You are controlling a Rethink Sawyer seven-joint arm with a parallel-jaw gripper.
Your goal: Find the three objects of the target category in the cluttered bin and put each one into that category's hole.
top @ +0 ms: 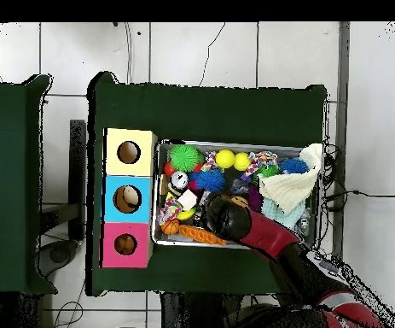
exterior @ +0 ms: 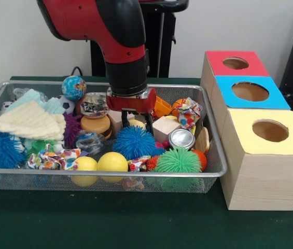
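The wire mesh bin (exterior: 216, 171) is packed with toys; it also shows in the overhead view (top: 156, 192). My gripper (exterior: 136, 118) reaches down into the middle of the bin, just behind a blue spiky ball (exterior: 134, 142) and beside a wooden cube (exterior: 165, 127). Its tips are sunk in the clutter. In the overhead view the arm (top: 260, 229) covers it. I cannot pick out any soft animal toy, striped tiger included. The red-panelled box's round hole (exterior: 235, 63) is at the far right, outside the bin, and also shows in the overhead view (top: 125, 244).
The blue-panelled box (exterior: 250, 92) and the yellow-panelled box (exterior: 269, 130) stand in a row with the red one. The bin holds a green spiky ball (exterior: 176, 161), yellow balls (exterior: 112, 162), a silver can (exterior: 181, 138), cloth scraps (exterior: 189, 112), a cream knit cloth (exterior: 24, 122) and a globe ball (exterior: 73, 87).
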